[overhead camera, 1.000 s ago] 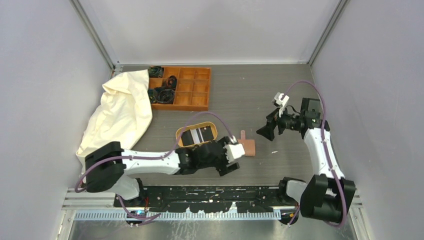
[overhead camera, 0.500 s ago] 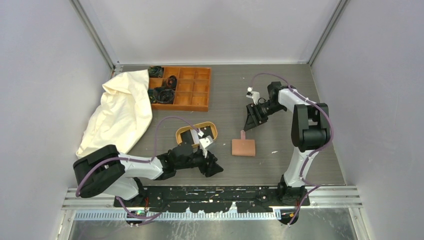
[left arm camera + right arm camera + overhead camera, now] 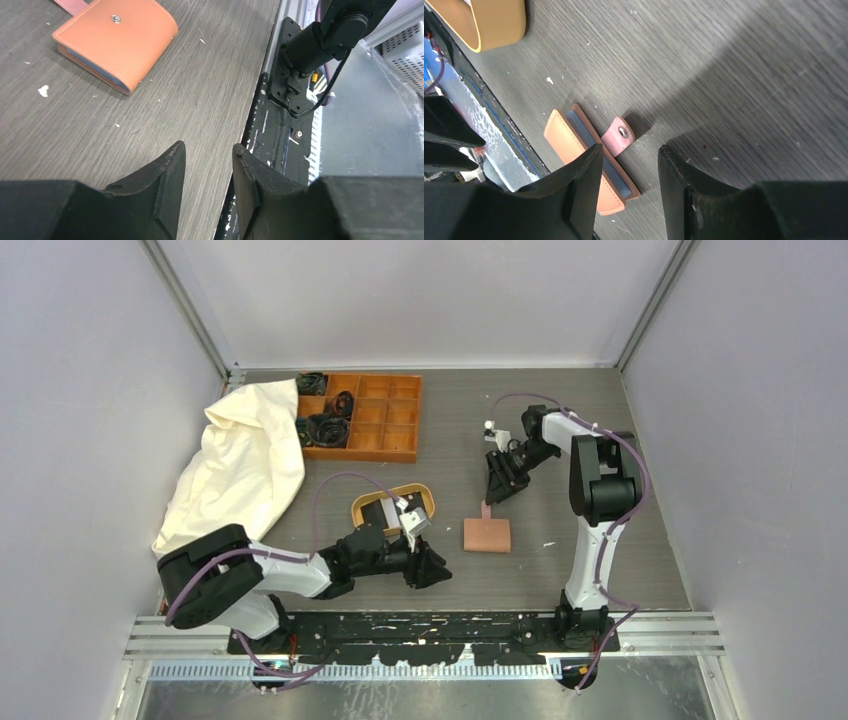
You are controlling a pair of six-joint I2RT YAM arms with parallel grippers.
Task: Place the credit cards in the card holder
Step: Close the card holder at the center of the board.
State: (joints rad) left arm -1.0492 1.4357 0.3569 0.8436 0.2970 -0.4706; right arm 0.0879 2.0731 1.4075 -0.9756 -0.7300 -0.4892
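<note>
Both hands are empty. The left hand (image 3: 208, 146) is spread, low by the near edge, and the right hand (image 3: 629, 150) is spread above the holder's strap. The card holder (image 3: 487, 535) lies folded and unsnapped mid-surface, toward the near edge. Black credit cards (image 3: 376, 510) sit in the wooden tray (image 3: 428, 493) just beside it. Can't tell if any are loaded, so probably all inserts remain.

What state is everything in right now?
Holder: folded closed, strap unsnapped, lying flat.
Cards: lying in the tray.
Left gripper: jaws open, empty.
Right gripper: jaws open, empty.
Cloth: crumpled.
Box: some compartments filled.
</note>
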